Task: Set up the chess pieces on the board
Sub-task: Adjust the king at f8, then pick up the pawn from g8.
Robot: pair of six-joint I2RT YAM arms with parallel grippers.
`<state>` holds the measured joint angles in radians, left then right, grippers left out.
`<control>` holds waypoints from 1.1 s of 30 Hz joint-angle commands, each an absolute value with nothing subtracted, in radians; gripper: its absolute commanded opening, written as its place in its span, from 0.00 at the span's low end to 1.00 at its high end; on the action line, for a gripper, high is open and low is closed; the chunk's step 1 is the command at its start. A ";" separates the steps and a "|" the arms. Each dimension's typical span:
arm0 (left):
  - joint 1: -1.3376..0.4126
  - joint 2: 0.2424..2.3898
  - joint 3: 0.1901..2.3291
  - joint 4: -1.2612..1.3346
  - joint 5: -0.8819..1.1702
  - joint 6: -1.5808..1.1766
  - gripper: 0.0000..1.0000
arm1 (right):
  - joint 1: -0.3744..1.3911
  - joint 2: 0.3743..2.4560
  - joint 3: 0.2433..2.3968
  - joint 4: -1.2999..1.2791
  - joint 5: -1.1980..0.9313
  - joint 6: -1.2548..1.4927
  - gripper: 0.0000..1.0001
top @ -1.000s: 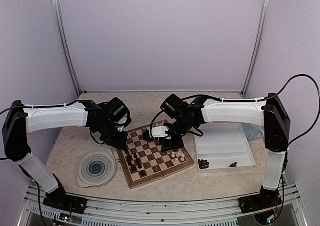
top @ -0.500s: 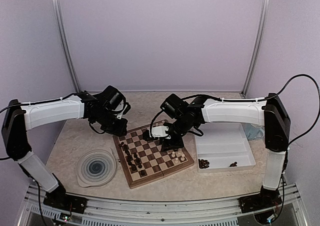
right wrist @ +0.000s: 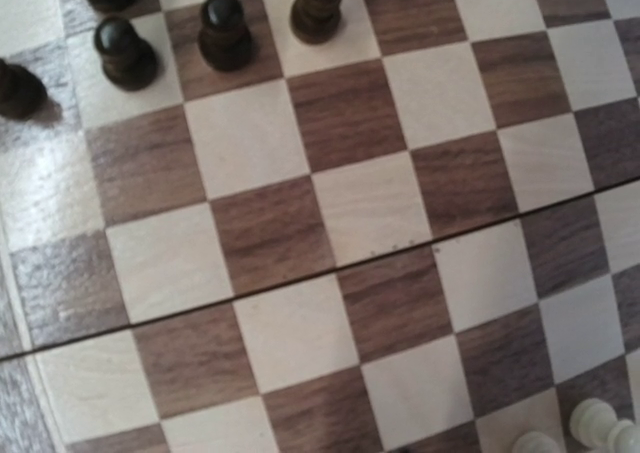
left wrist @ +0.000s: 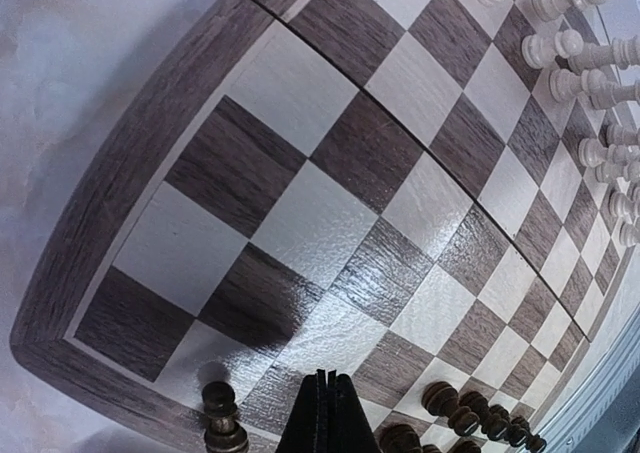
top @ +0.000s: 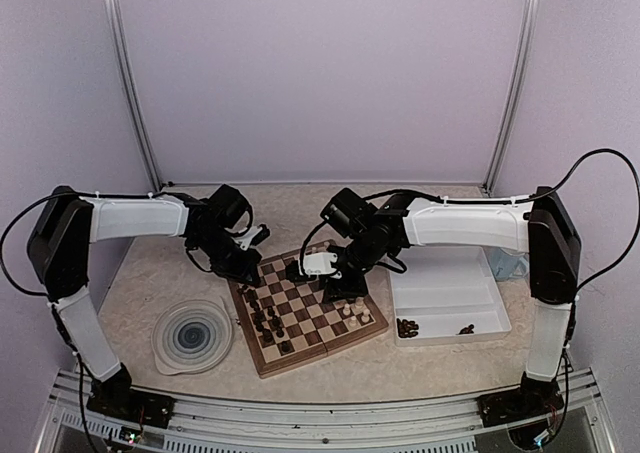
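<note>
The board (top: 318, 318) lies in the middle of the table. Dark chess pieces (top: 266, 319) stand along its left side and cream ones (top: 356, 313) along its right. My left gripper (top: 246, 269) hovers at the board's far left corner. In the left wrist view its fingers (left wrist: 325, 408) are pressed together with nothing between them, and a dark pawn (left wrist: 222, 420) stands just to their left. My right gripper (top: 345, 291) hangs low over the board's right half. Its fingers do not show in the right wrist view, which holds bare squares, dark pieces (right wrist: 222, 30) and cream pieces (right wrist: 592, 423).
A white two-compartment tray (top: 450, 288) sits right of the board, with a few dark pieces (top: 407, 326) in its near corners. A round swirl-patterned plate (top: 193, 335) lies left of the board. The enclosure's walls stand close on both sides.
My left gripper has drawn back a little toward the board's far left corner, and its fingers have closed on nothing. The right arm has not moved.
</note>
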<state>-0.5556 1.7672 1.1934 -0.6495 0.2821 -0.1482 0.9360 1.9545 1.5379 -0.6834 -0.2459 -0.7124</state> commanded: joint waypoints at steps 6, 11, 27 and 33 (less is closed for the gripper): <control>-0.551 1.812 1.141 -0.617 0.353 -0.101 0.00 | 0.945 1.987 1.542 -0.689 -0.244 -0.709 0.34; -0.551 1.793 1.096 -0.607 0.378 -0.102 0.00 | 0.945 2.004 1.562 -0.704 -0.248 -0.708 0.34; -0.489 1.560 1.097 -0.431 0.259 -0.131 0.23 | 0.953 2.021 1.583 -0.719 -0.254 -0.706 0.34; -0.491 1.531 1.096 -0.555 0.084 -0.175 0.37 | 0.955 2.019 1.579 -0.714 -0.252 -0.707 0.34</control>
